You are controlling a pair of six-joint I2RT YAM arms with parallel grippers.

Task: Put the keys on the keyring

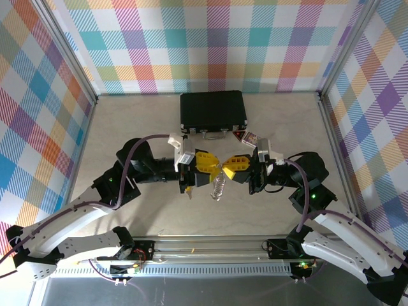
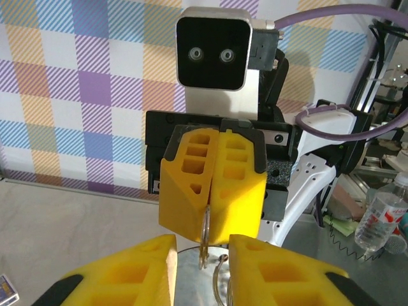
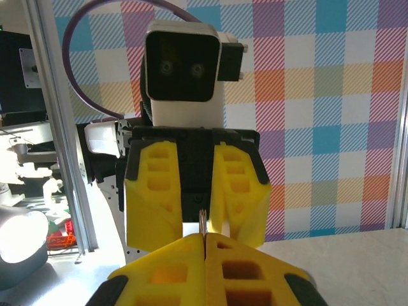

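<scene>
Both grippers met mid-threading: the right gripper [image 3: 205, 248] was clamped on the thin silvery metal keyring [image 2: 204, 237], the left gripper [image 2: 203, 271] stood parted, its grasp indeterminate, and precise alignment was judged the next requirement.

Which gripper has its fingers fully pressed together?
The right gripper: its yellow fingers meet on a thin metal piece. On the left gripper the fingers stand apart with a visible gap.

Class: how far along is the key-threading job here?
Done: the parts are held up in mid-air. In hand: the right gripper is shut on the keyring, seen edge-on; the left gripper flanks a silvery piece. Left: the threading, apparently unfinished.
</scene>
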